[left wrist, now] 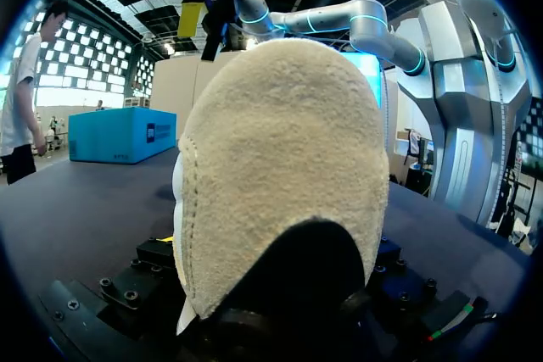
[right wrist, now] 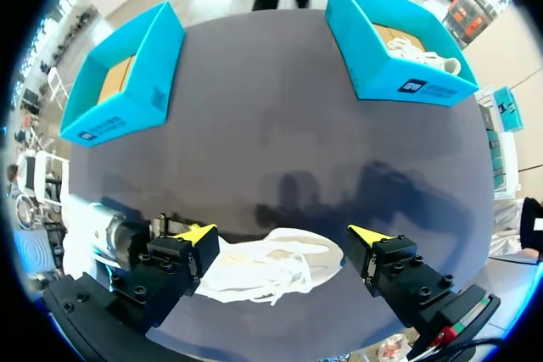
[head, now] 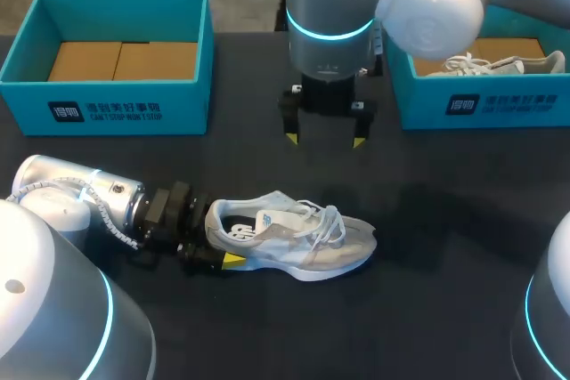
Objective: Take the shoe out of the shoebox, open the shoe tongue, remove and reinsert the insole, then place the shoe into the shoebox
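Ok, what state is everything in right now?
White mesh sneaker: out of the box, on the black table.
Left teal cardboard shoebox: open, no shoe inside.
Right teal cardboard shoebox: open, second sneaker inside.
Left pincer: at the sneaker's heel, grip hidden.
Right pincer: open, empty.

One dark desk (head: 427,309) carries two teal shoeboxes: the left shoebox (head: 107,104) at the far left and the right shoebox (head: 499,104) at the far right. There are two pale shoes: the near shoe (head: 303,238) on the desk in the middle and the boxed shoe (head: 499,64) inside the right shoebox. Two grippers show, the left gripper (head: 218,238) and the right gripper (head: 325,140), each with two yellow-tipped fingers
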